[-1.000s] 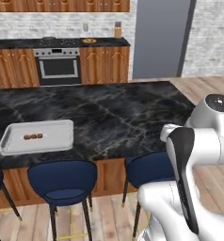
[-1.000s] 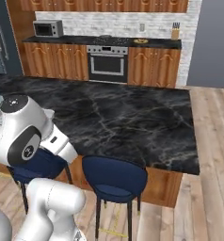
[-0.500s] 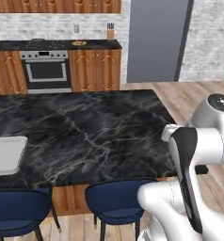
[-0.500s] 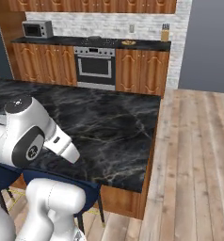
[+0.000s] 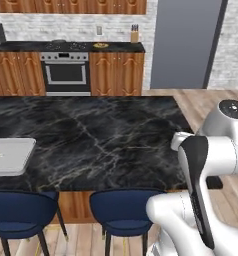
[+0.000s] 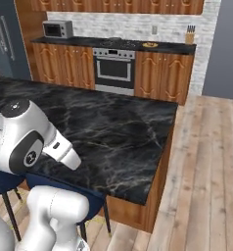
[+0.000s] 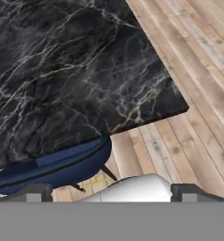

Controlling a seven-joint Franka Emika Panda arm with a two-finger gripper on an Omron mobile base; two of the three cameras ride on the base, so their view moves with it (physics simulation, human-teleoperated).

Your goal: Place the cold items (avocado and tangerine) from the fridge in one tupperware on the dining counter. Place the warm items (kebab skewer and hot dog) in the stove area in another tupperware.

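Observation:
In the hand view my gripper (image 7: 112,194) is open, its dark fingertips (image 7: 38,193) wide apart with nothing between them. It hangs over the corner of the black marble dining counter (image 7: 62,70), above a blue stool (image 7: 57,164). The fridge (image 6: 3,37) stands shut at the far left, so the avocado and tangerine are hidden. On the back counter beside the stove (image 5: 66,75) lies a small yellow thing (image 5: 101,45), too small to identify. The end of the kebab skewer shows on the tray, but no hot dog or tupperware can be made out.
A pale flat tray (image 5: 11,155) with a small red bit on it lies at the island's left end. Two blue stools (image 5: 123,212) stand under its near edge. A tall grey panel (image 5: 188,45), knife block (image 5: 134,35) and microwave (image 6: 58,29) line the back. Wood floor (image 6: 211,171) lies right.
The whole picture has shifted, so the base has driven. The tray has slid to the left edge of the left base view and the island's right corner has come into view.

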